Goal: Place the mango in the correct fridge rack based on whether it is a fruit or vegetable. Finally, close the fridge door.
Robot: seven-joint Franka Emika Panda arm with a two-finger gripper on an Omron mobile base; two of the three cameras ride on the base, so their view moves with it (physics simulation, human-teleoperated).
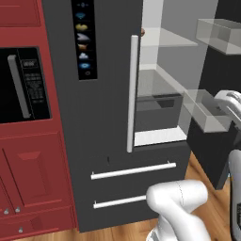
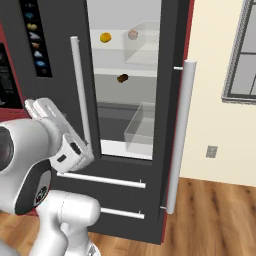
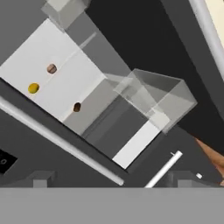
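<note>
The mango [image 2: 105,37] lies on the upper fridge rack [image 2: 112,71], left of a reddish-brown round item [image 2: 132,34]. In the hand view the mango [image 3: 33,88] shows as a small yellow spot far ahead. The fridge door [image 2: 172,125] stands wide open at the right, with its white bar handle [image 2: 181,135] toward me and clear bins [image 2: 142,42] on its inner face. My gripper [image 3: 112,181] is open and holds nothing. It is drawn back from the fridge and sits at mid-height, about level with the bottom of the fridge compartment.
A dark brown round item [image 2: 122,78] lies on the rack below. The shut left door [image 1: 108,94] carries an icon column and a white handle [image 1: 133,94]. Two drawers with bar handles [image 1: 133,170] sit beneath. Red cabinets and a microwave [image 1: 23,84] stand at the left.
</note>
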